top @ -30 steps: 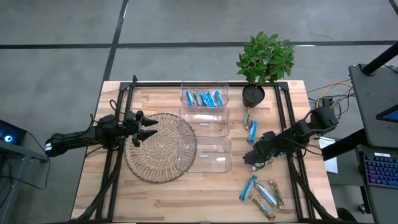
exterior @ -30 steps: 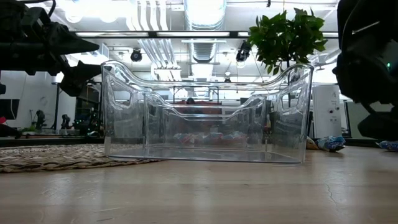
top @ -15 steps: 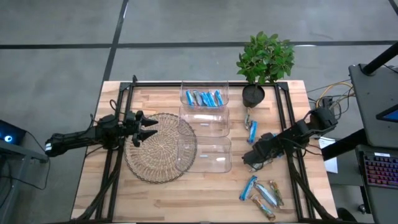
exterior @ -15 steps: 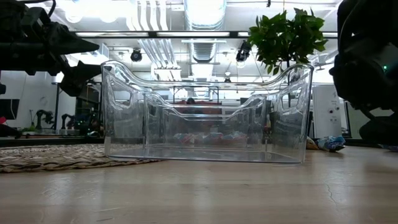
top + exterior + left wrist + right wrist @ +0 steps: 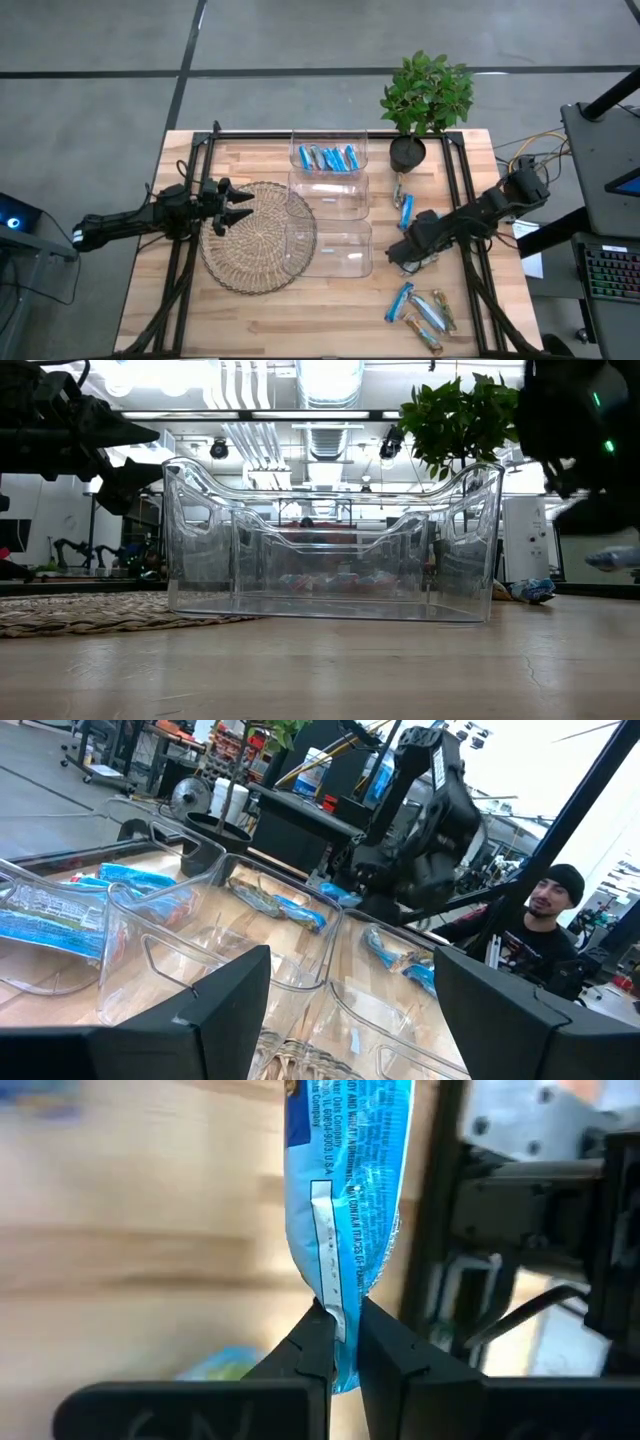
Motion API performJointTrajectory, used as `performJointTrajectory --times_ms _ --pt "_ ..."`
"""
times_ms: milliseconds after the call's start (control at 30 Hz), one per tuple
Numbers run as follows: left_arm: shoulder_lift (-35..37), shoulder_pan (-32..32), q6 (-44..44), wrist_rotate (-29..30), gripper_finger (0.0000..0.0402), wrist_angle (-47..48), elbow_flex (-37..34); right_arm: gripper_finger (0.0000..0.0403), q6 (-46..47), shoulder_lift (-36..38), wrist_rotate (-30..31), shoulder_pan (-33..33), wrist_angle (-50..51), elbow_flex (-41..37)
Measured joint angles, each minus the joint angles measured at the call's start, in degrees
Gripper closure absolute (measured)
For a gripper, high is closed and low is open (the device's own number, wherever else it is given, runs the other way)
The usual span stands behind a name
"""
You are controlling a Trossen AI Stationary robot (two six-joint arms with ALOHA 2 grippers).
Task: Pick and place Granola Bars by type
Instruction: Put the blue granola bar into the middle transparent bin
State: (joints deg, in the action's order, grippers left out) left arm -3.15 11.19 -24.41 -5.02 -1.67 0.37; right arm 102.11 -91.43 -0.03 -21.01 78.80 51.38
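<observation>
The right gripper (image 5: 342, 1342) is pinched tight on a blue granola bar (image 5: 345, 1170), its fingers meeting on the wrapper's seam; in the high view it sits (image 5: 403, 255) just right of the nearest clear bin (image 5: 330, 250), over bare wood between that bin and the table's right-hand rail. The wrapper shows small white print, of which "Company" and part of an address line can be read; the rest is too fine. A loose cluster of bars (image 5: 420, 312), blue and tan, lies near the front right of the table (image 5: 250, 310), and two more bars (image 5: 404, 205) lie by the potted plant (image 5: 425, 95). The farthest bin (image 5: 328, 158) already holds several bars, mostly blue. The middle bin (image 5: 330, 195) stands between the two. The left gripper (image 5: 235, 205) hangs over the woven mat's (image 5: 250, 245) left edge, fingers spread apart, with open wood in front of the mat. A person (image 5: 545, 925) shows beyond the table
</observation>
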Motion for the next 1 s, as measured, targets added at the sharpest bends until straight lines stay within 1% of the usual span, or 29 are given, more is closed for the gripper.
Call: performJointTrajectory --times_ms 133,267,433,533,633,800,867,933,1000 --pt "0.0 0.0 0.0 0.0 0.0140 0.0 0.0 0.0384 -0.4 3.1 0.6 -0.3 0.3 5.4" --pt "0.0 0.0 0.0 0.0 0.0140 0.0 0.0 0.0387 1.6 5.2 3.9 -1.0 0.3 11.1" --pt "0.0 0.0 0.0 0.0 0.0140 0.0 0.0 0.0390 1.6 5.4 7.4 -1.1 0.2 18.0" --pt "0.0 0.0 0.0 0.0 0.0140 0.0 0.0 0.0390 2.3 5.5 11.1 -1.1 -1.8 21.7" --pt "0.0 0.0 0.0 0.0 0.0140 0.0 0.0 0.0390 4.3 5.4 16.6 -0.6 -6.8 24.8" --pt "0.0 0.0 0.0 0.0 0.0140 0.0 0.0 0.0391 3.8 4.9 24.5 2.7 -19.3 27.6" --pt "0.0 0.0 0.0 0.0 0.0140 0.0 0.0 0.0391 1.2 4.2 25.8 4.9 -26.0 27.8" --pt "0.0 0.0 0.0 0.0 0.0140 0.0 0.0 0.0391 -1.7 3.3 26.0 7.3 -33.1 27.7" --pt "0.0 0.0 0.0 0.0 0.0140 0.0 0.0 0.0392 -3.3 2.2 26.2 9.4 -38.3 27.7"
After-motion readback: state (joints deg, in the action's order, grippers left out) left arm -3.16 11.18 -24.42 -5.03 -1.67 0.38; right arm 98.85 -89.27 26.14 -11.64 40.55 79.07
